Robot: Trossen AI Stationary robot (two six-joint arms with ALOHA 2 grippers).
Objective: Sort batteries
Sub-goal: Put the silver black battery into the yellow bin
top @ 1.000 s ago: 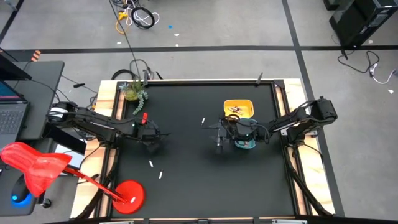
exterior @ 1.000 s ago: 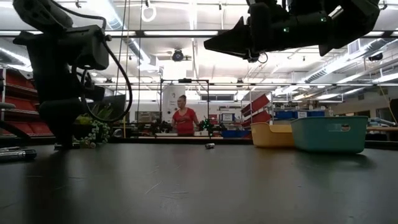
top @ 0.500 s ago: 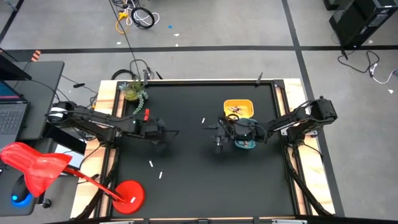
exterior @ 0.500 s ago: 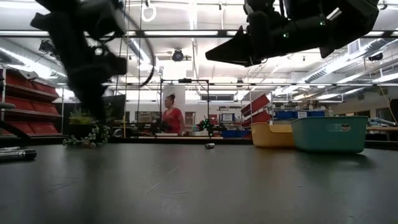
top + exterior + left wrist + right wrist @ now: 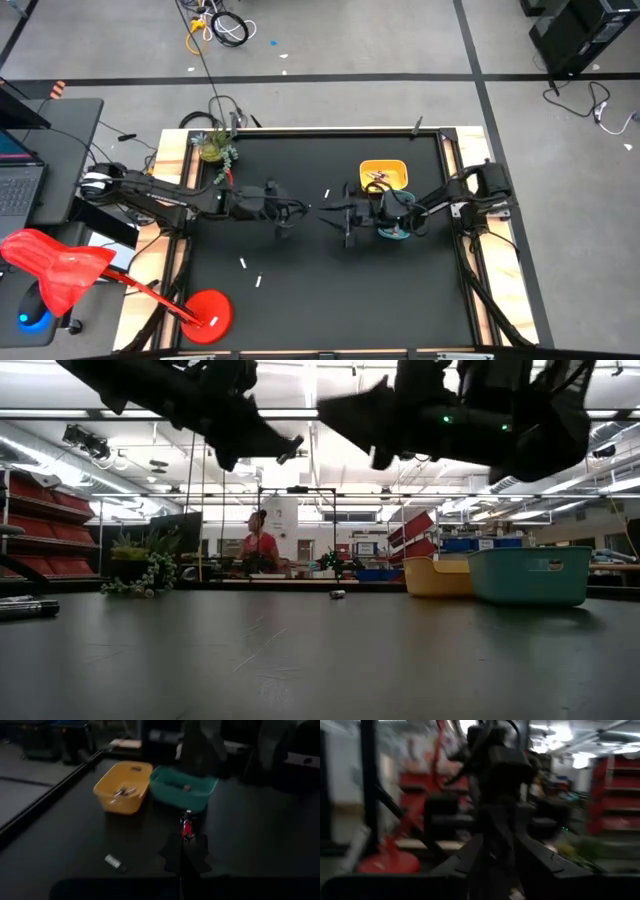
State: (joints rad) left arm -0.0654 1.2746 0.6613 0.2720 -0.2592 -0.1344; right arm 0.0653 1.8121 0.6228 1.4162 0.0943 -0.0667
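Observation:
My left gripper [image 5: 293, 210] hangs above the table's middle, shut on a small dark battery with a red end [image 5: 186, 826]. It faces the yellow tray [image 5: 122, 792] and the teal tray [image 5: 187, 790], which stand side by side and each hold batteries. My right gripper [image 5: 345, 215] is raised beside the teal tray [image 5: 398, 231], open, and points at the left gripper. Loose pale batteries lie flat on the black table: one [image 5: 327, 194] between the grippers, two [image 5: 243, 263] nearer the near edge. My left gripper pinches the dark battery between its two fingertips [image 5: 184, 851]. The battery's red end [image 5: 186, 824] sticks out beyond them. The fingers point roughly level toward the table's right side, and the battery is lifted clear of the table.
A small potted plant [image 5: 215, 148] stands at the table's far left corner. A red lamp base [image 5: 206, 311] sits at the near left corner. A person [image 5: 258, 550] is in the room far behind the table. Bare black table lies toward the near edge.
My left gripper has risen from the table near its left side and swung toward the right, tipping from pointing down to nearly level. My right gripper has shifted slightly toward the left as its arm drew in.

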